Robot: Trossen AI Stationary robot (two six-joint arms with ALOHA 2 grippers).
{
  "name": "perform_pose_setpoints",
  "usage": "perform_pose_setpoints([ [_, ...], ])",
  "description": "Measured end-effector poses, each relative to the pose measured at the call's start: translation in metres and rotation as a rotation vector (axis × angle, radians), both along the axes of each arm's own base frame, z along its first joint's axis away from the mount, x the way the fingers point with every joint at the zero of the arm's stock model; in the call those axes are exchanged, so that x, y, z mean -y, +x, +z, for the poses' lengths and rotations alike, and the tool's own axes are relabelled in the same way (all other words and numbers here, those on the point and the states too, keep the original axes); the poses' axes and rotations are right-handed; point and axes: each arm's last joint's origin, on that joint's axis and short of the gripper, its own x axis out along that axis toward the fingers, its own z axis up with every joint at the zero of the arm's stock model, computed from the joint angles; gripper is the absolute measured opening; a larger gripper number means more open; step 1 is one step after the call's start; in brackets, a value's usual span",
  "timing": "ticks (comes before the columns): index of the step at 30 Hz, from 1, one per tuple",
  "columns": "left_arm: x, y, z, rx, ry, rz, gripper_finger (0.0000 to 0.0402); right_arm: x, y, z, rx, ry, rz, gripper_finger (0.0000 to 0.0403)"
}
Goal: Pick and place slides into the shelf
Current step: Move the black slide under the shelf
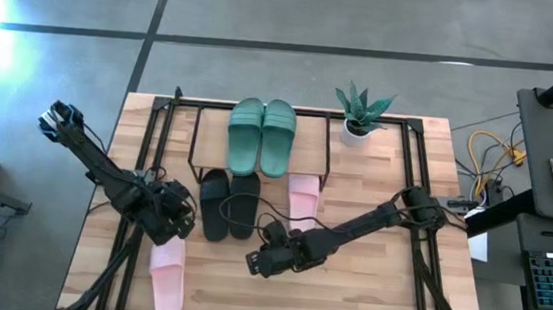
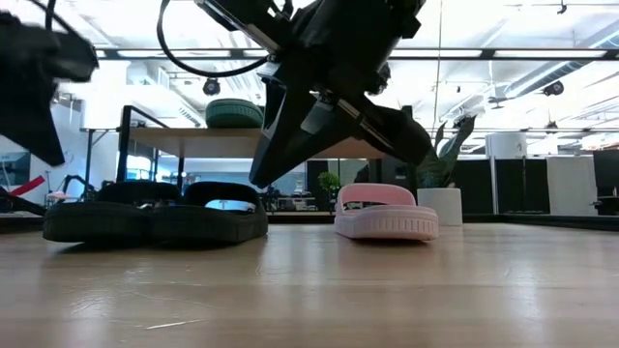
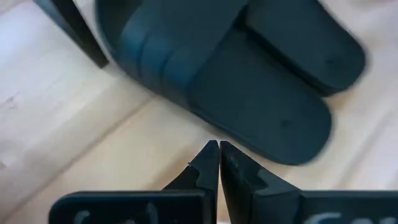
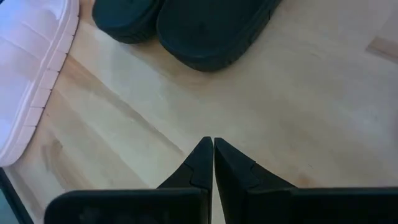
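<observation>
Green pair (image 1: 261, 136): on the shelf's (image 1: 315, 119) light-wood top board, side by side and touching; long axes run from the table's far edge toward the near edge. Which end is the toe I cannot tell.
Black pair (image 1: 228, 204): on the table (image 1: 365, 293) at the shelf's front, side by side and touching, long axes parallel to the green pair's; in the low view they lie flat under the top board.
Pink slide, inner (image 1: 303, 199): on the table just right of the black pair, same long-axis direction, partly under the shelf's front edge.
Pink slide, outer (image 1: 167, 274): near the table's near-left corner, well apart from its mate; long axis slightly tilted from the others.
Left gripper (image 1: 179, 217): fingers pressed together, empty, just left of the black pair, above the outer pink slide.
Right gripper (image 1: 255, 262): fingers pressed together, empty, over bare table below the black pair.
Potted plant (image 1: 361, 112): at the shelf's right end.
</observation>
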Motion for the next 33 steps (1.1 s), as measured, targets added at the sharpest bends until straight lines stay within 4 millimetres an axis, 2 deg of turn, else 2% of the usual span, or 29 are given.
perform_pose_setpoints([
  [7,-0.007,-0.006,-0.030,-0.064,0.034,0.055,0.0000,0.001,0.000,0.001,0.010,-0.083,0.027,0.0009],
  [13,-0.009,-0.007,-0.049,-0.027,0.011,0.059,0.0000,0.002,0.001,0.001,-0.001,-0.155,0.101,0.0009],
  [19,-0.012,-0.007,-0.053,0.050,0.075,0.089,0.0000,0.002,0.002,0.002,0.009,-0.182,0.144,0.0009],
  [33,-0.024,-0.007,-0.064,0.083,0.196,0.164,0.0000,0.008,0.011,0.009,0.065,-0.225,0.185,0.0009],
])
